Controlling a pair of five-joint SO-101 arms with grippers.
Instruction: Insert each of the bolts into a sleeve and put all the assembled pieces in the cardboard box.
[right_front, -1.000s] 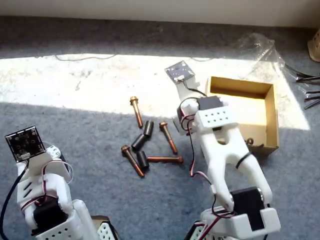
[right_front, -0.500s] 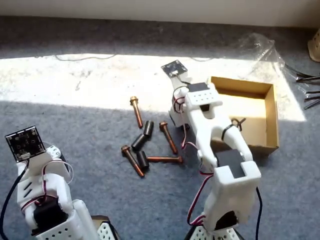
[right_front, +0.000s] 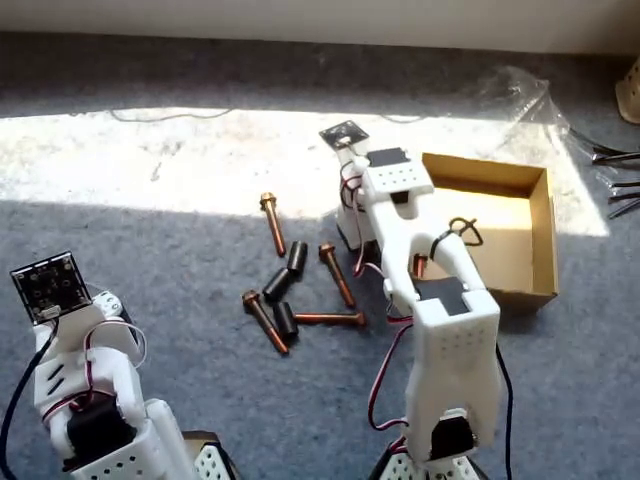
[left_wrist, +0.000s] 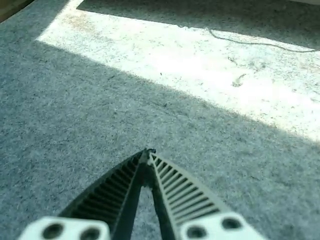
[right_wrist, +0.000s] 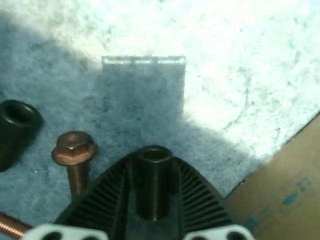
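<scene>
The right arm's fingers (right_wrist: 154, 159) are closed around a short black cylindrical metal sleeve (right_wrist: 154, 192). It sits in the gap between them, lengthwise along the fingers, with its open end level with the fingertips. This held sleeve hangs over the grey carpet (right_front: 150, 270), just beside the near left corner of the shallow brown cardboard box (right_front: 546, 225). Whether it touches the carpet cannot be told. In the right wrist view a copper-coloured bolt with a flanged hexagonal head (right_wrist: 75, 152) lies close beside the fingers. A second black sleeve (right_wrist: 15, 125) lies a little further off on the same side.

From above, the right arm (right_front: 430, 290) stretches from the carpet's near edge towards its middle, along the box's left wall. Four copper bolts lie loose to its left. One (right_front: 271, 222) lies farthest towards the sunlit strip and one (right_front: 336, 273) lies nearest the arm. The last two (right_front: 264, 320) (right_front: 328, 319) lie nearer the front. Three loose black sleeves (right_front: 296, 256) (right_front: 277, 284) (right_front: 286, 320) lie among them, touching or almost touching the bolts.

The left arm (right_front: 80, 380) stands at the near left corner of the carpet, well apart from the bolts. Its fingers (left_wrist: 148, 159) are pressed tip to tip with nothing between them, above bare carpet.
</scene>
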